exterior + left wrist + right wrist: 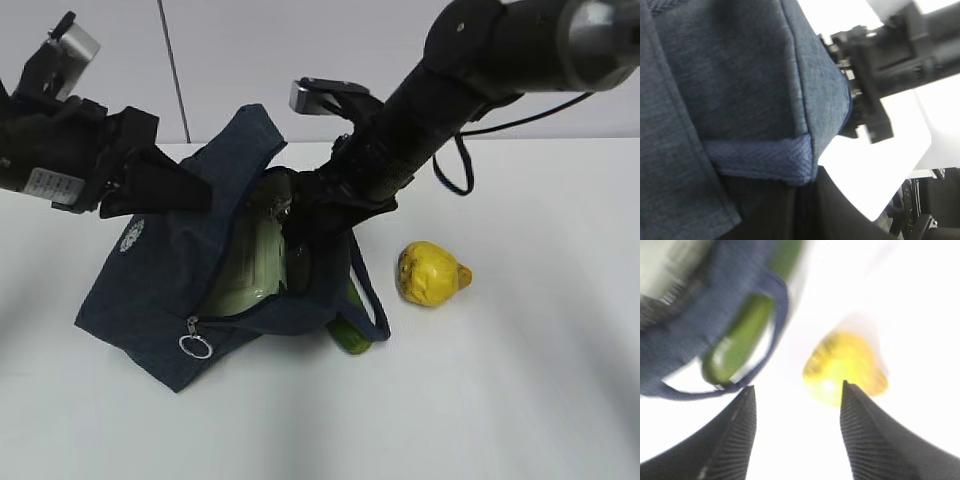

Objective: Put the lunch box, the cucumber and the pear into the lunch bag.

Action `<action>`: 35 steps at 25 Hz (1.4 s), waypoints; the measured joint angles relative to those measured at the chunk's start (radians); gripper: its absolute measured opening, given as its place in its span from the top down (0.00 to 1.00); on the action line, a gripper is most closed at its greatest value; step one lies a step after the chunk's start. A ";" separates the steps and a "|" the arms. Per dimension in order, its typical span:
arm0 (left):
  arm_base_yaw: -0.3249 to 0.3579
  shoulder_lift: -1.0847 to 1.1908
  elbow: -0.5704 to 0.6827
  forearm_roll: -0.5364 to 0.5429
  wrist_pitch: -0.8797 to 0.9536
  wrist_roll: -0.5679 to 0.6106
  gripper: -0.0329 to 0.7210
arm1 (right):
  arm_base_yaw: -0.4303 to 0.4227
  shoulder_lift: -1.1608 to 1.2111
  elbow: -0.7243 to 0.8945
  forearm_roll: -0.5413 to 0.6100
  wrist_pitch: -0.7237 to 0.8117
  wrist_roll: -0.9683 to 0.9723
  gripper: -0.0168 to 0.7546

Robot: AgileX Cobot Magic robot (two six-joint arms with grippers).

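Emblem [132,237] on lunch bag [160,290], unreadable.

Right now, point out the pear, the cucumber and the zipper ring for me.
pear [432,272]: exterior view, middle of its yellow body.
cucumber [737,342]: right wrist view, the green stretch showing beside the bag's strap.
zipper ring [195,347]: exterior view, the metal ring's rim at the bag's near corner.

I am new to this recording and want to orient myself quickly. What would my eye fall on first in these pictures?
First the yellow pear, alone on the white table to the right of the lunch bag. Then the bag itself, held open at the centre, with the pale green lunch box inside and the cucumber lying beside its right edge. The right gripper has its jaws apart near the pear.
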 joint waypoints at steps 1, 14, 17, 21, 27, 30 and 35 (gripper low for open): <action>0.007 0.000 0.000 0.000 0.004 0.000 0.95 | 0.000 -0.023 -0.002 -0.066 0.012 0.033 0.25; 0.014 0.000 0.000 0.021 0.026 0.000 0.95 | 0.000 -0.149 -0.006 -0.663 0.281 0.315 0.51; 0.014 0.000 0.000 0.023 0.028 0.000 0.95 | 0.000 -0.149 -0.006 -0.665 0.270 0.319 0.51; 0.014 0.000 0.000 0.023 0.028 0.000 0.95 | 0.000 -0.149 -0.006 -0.658 0.230 0.319 0.48; 0.014 0.000 0.000 0.024 0.029 0.000 0.95 | 0.000 -0.095 -0.006 -0.762 0.304 0.319 0.29; 0.014 0.000 0.000 0.024 0.029 0.000 0.95 | 0.000 -0.073 -0.006 -0.821 0.318 0.319 0.28; 0.014 0.000 0.000 0.024 0.030 0.000 0.95 | 0.000 -0.073 -0.006 -0.844 0.322 0.336 0.28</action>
